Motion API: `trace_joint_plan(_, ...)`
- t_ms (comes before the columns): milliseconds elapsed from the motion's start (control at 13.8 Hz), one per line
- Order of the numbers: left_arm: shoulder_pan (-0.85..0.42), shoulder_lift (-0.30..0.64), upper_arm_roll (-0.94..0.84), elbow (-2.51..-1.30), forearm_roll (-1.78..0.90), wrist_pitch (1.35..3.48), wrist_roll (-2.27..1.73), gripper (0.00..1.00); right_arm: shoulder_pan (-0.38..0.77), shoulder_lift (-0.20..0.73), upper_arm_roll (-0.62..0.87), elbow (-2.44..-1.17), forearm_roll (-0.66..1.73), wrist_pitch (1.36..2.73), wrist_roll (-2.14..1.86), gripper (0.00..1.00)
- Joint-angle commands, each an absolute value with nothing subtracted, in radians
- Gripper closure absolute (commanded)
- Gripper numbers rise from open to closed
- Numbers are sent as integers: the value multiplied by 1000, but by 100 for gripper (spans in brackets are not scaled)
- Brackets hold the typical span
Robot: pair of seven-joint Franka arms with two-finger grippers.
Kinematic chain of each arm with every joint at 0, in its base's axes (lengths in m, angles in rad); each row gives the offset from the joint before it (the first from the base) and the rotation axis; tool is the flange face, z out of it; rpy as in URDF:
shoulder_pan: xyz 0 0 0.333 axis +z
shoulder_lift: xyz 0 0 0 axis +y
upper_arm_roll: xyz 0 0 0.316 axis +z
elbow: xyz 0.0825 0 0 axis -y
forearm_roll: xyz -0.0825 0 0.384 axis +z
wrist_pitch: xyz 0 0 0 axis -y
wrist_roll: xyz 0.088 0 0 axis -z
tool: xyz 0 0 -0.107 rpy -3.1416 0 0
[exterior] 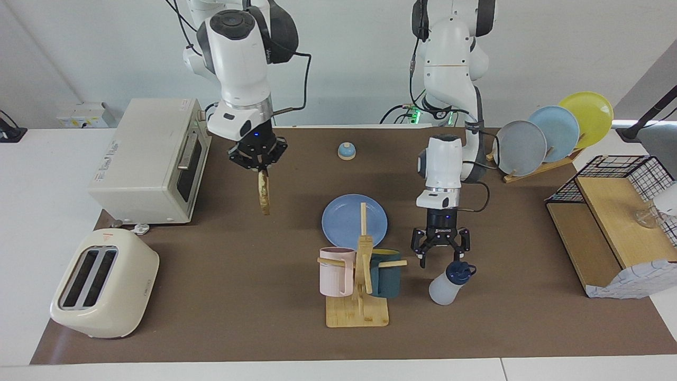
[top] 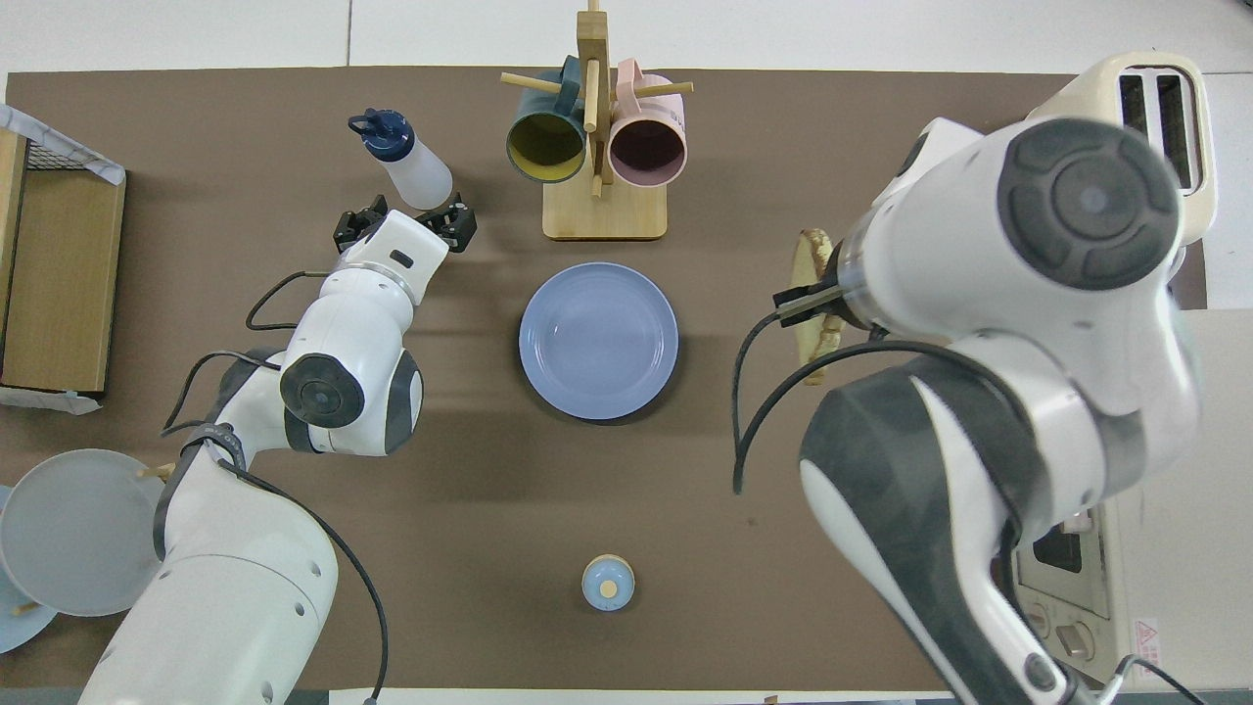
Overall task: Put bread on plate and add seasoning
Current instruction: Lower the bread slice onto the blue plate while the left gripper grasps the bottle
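At the centre of your counter [exterior: 222, 296] sits the empty blue plate [exterior: 346, 222]. Toward the right arm's end from the plate, your right gripper [exterior: 263, 172] hangs in the air, its fingers pinching the bread [exterior: 263, 193] on edge. Toward the left arm's end from the plate, your left gripper [exterior: 441, 259] hovers with fingers spread wide, just beside the upright seasoning [exterior: 449, 283] bottle.

2 high views — facing, overhead

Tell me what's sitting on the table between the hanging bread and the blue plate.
Nothing: in the overhead view, only bare brown mat lies between the bread, held by the right gripper, and the plate.
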State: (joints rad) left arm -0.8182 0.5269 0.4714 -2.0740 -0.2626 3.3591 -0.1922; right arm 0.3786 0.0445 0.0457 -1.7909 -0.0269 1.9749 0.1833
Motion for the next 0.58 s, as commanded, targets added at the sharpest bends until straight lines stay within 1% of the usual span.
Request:
trace_joint_plan(0, -827, 603, 489, -1999, -299, 3378, -198, 0, 474, -37, 41, -1965, -2, 2165, 367, 100)
trace_joint_plan(145, -805, 617, 489, -1956, -299, 3364, -196, 0, 547, 0, 41, -1967, 0, 2274, 538, 100)
trace_joint_plan(289, -802, 632, 492, -1941, -301, 3359, -198, 0, 560, 41, 43, -1977, 17, 2392, 560, 100)
trace_joint_plan(362, -802, 638, 495, -1931, -301, 3358, -196, 0, 566, 76, 46, -1980, 84, 2470, 539, 100)
trace_joint_plan(434, -799, 640, 495, -1930, -299, 3355, -196, 0, 598, 118, 46, -1980, 142, 2558, 531, 100)
trace_joint_plan(506, -786, 643, 495, -1921, -299, 3353, -196, 0, 607, 145, 46, -1980, 176, 2607, 532, 100)
